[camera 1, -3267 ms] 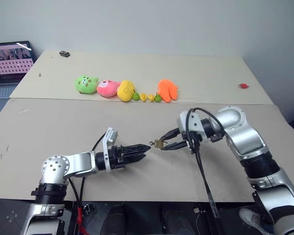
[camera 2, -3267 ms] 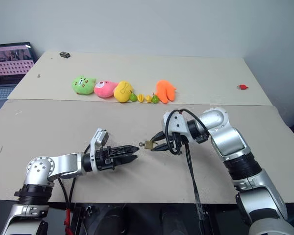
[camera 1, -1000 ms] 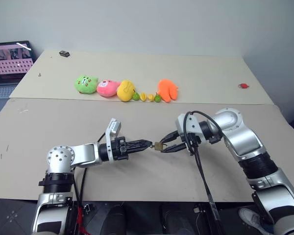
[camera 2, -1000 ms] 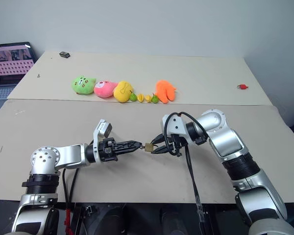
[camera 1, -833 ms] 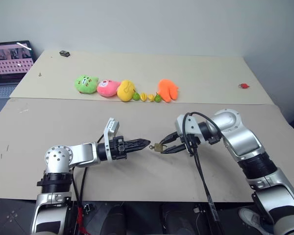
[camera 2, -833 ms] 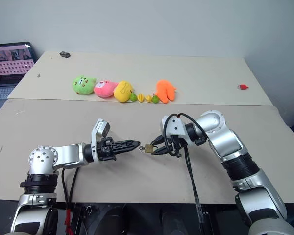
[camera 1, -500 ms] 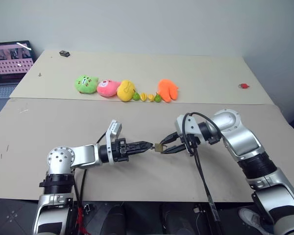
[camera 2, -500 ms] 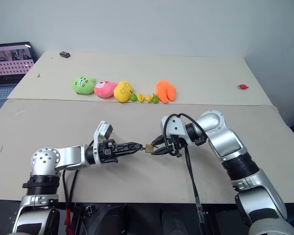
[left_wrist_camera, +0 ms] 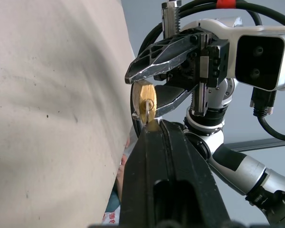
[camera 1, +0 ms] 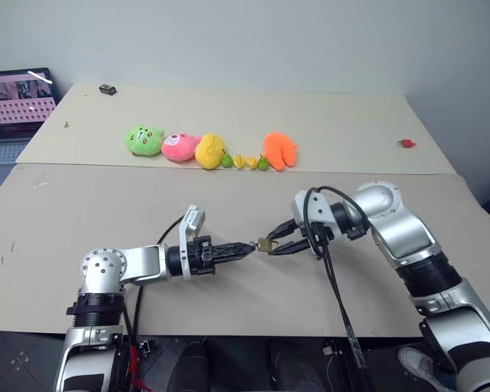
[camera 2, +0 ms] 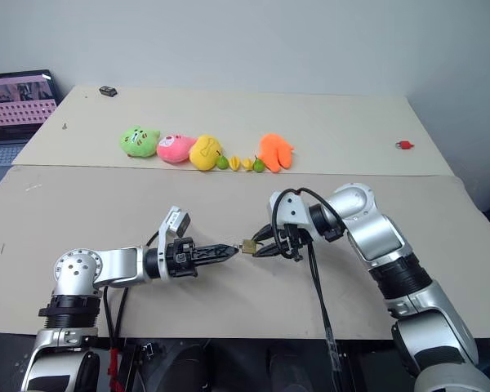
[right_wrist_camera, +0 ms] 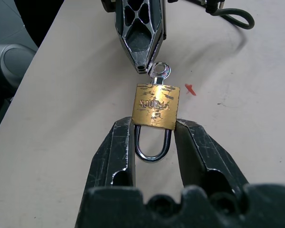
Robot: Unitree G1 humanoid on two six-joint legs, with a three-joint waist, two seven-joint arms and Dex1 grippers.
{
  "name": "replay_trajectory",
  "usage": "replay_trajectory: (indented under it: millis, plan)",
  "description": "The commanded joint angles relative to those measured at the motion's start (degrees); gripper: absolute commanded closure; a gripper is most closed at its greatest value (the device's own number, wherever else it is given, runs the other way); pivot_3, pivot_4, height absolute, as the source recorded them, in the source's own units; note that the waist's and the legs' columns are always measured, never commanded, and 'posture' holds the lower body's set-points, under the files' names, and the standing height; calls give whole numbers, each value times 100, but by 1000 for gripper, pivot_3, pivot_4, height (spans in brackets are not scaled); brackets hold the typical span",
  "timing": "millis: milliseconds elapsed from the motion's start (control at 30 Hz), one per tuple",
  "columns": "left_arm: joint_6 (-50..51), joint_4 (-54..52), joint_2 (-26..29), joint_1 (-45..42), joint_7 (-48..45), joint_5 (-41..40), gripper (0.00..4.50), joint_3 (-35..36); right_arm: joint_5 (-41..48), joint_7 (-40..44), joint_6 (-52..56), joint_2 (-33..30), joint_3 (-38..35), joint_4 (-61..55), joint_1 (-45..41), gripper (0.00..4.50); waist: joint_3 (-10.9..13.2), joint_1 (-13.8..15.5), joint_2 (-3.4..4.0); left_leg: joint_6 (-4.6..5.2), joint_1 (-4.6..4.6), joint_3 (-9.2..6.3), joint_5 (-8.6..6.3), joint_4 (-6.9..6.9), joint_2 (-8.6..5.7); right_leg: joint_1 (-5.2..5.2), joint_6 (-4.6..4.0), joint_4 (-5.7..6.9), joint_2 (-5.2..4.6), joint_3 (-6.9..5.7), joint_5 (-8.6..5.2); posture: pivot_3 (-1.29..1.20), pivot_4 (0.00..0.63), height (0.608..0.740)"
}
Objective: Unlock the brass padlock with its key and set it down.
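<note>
Now we are at the key-grasping step, and the lock is not yet opened; nearest to us, the left gripper (camera 1: 243,247) has its two fingers pressed together with no gap, and their tips come to the round head of the key (right_wrist_camera: 159,71); from the right wrist view the tips seem to lie beside this head and not around it, so we cannot say the key is really held; just past it, the brass padlock (right_wrist_camera: 156,106) hangs above the table (camera 1: 106,204), clamped at its two sides between the fingers of the right gripper (camera 1: 272,246), with the shackle (right_wrist_camera: 152,145) in the gap between them and the key pointing away toward the left gripper; for the next move we judge that the left fingers must catch the key head firmly and turn it; farther back, the plush toys (camera 1: 208,150) lie in a row.
</note>
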Motion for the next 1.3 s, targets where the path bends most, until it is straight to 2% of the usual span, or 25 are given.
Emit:
replay_trajectory:
  millis: [33, 533, 1067, 1300]
  plan:
    - [-88, 5, -68, -83, -51, 146, 4488, -10, 57, 4, -153, 0, -147, -102, -175, 3618, 0, 0, 0, 0, 0, 0, 0, 0, 0, 0, 0, 0, 0, 0, 0, 0, 150, 717]
    - [-112, 247, -135, -282, -106, 381, 4488, 213, 51, 27, -176, -19, -158, -91, -163, 3618, 0, 0, 0, 0, 0, 0, 0, 0, 0, 0, 0, 1, 0, 0, 0, 0, 150, 717]
    - [-79, 94, -196, -210, -163, 552, 4488, 152, 43, 35, -254, 0, -151, -22, -187, 3618, 0, 0, 0, 0, 0, 0, 0, 0, 0, 0, 0, 0, 0, -1, 0, 0, 150, 717]
    - [-203, -250, -118, -184, -530, 1081, 4488, -85, 36, 36, -271, 10, -150, 4, -191, 3618, 0, 0, 0, 0, 0, 0, 0, 0, 0, 0, 0, 1, 0, 0, 0, 0, 150, 717]
